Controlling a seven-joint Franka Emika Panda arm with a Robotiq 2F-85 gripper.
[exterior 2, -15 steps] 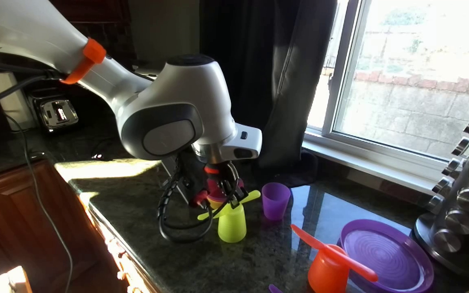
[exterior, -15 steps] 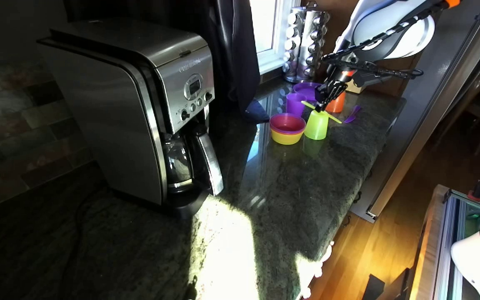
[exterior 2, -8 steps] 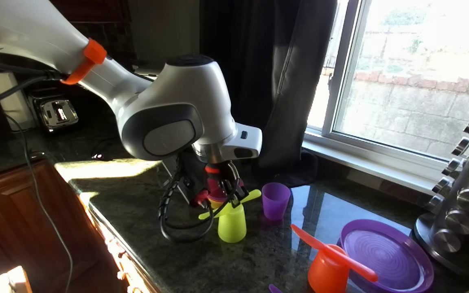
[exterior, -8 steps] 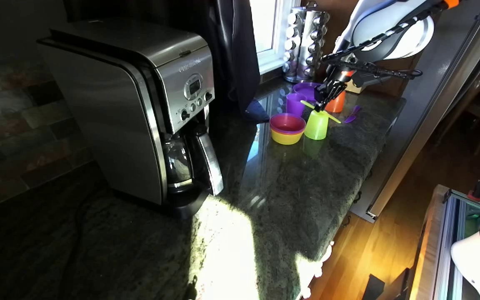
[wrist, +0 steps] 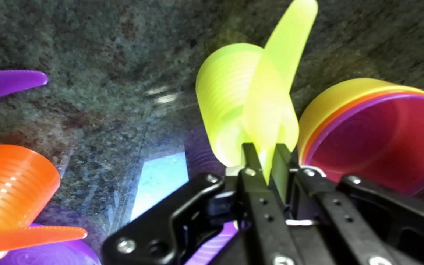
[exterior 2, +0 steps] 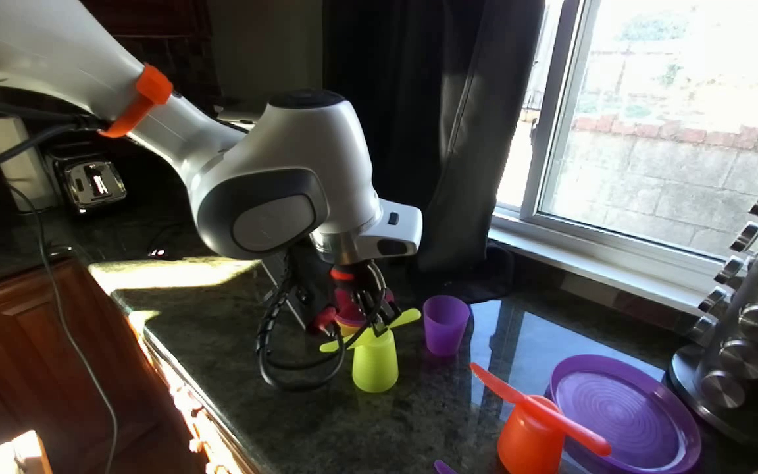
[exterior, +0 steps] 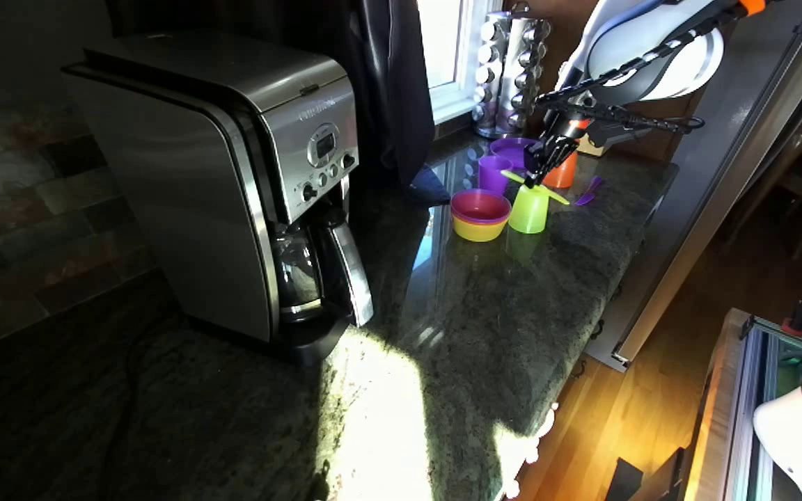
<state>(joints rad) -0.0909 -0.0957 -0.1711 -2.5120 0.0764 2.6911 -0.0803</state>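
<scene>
Pinching: black gripper (wrist: 266, 158), just above the upturned lime cup (wrist: 226, 81). Purple plate (exterior 2: 629, 408), well apart from that cup. Stacked bowls (wrist: 329, 105), just beside it. Purple cup (exterior 2: 445, 329), upright, near the lime one. Lime utensil (wrist: 276, 84), across the lime cup's top, clasped by the gripper.

Lime-green ribbed plastic cup (wrist: 225, 86), same loud shade on the lime-green flat plastic utensil (wrist: 269, 88), and the dark stone countertop (wrist: 105, 55) is mottled greenish-grey and brown.
</scene>
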